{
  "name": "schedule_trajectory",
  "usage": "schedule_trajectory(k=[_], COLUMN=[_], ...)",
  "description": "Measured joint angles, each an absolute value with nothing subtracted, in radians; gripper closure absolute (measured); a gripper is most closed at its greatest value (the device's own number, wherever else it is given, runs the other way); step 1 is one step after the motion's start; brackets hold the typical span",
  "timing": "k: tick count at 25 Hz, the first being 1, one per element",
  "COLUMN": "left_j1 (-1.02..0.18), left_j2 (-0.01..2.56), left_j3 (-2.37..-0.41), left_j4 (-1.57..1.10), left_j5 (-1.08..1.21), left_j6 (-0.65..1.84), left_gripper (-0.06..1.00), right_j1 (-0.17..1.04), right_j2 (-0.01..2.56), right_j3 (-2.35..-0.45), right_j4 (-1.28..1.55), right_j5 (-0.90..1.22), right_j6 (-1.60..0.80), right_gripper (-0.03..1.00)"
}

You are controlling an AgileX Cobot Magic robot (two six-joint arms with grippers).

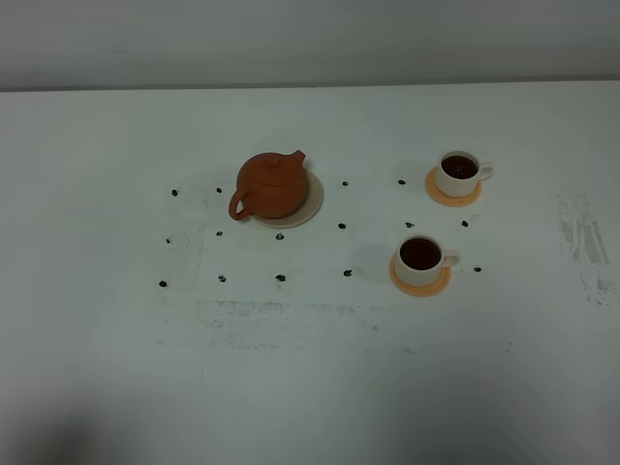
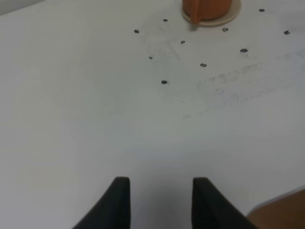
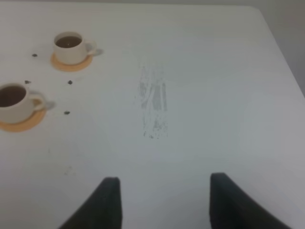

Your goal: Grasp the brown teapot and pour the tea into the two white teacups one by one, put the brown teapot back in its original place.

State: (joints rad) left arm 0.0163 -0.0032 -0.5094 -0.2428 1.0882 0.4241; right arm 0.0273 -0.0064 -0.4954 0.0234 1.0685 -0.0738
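Resting teapot on saucer (cups filled)

A bare test setup, like a lab: a plain white tabletop against a blank grey wall, scuffed and dotted with small black position marks around the tea things.

A white tabletop is carrying two orange coasters, one nearer the far edge. Small black marks are dotting the surface in loose rows, and grey scuff smears are showing toward the right edge.
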Motion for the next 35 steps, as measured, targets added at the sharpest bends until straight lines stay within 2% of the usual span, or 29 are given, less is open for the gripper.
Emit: schedule_trajectory(k=[10,17,35], left_j1=[0.016,0.016,0.016], left_j2=[-0.003,-0.003,-0.003], left_j3=[-0.509,-0.509,-0.509], left_j4=[-0.243,-0.243,-0.243], left_j5=[1.088,1.088,1.088], left_j6=[0.424,0.424,0.424], left_gripper=[0.61,0.61,0.61], right_j1=[0.031,0.081,0.081], right_j2=[-0.006,-0.006,-0.006], right_j3=[-0.495,-0.495,-0.495], right_j4=[0.023,0.023,0.023], right_j5=[1.068,1.068,1.068], right_j6=[-0.074,-0.074,-0.074], right_gripper=[0.53,0.53,0.53])
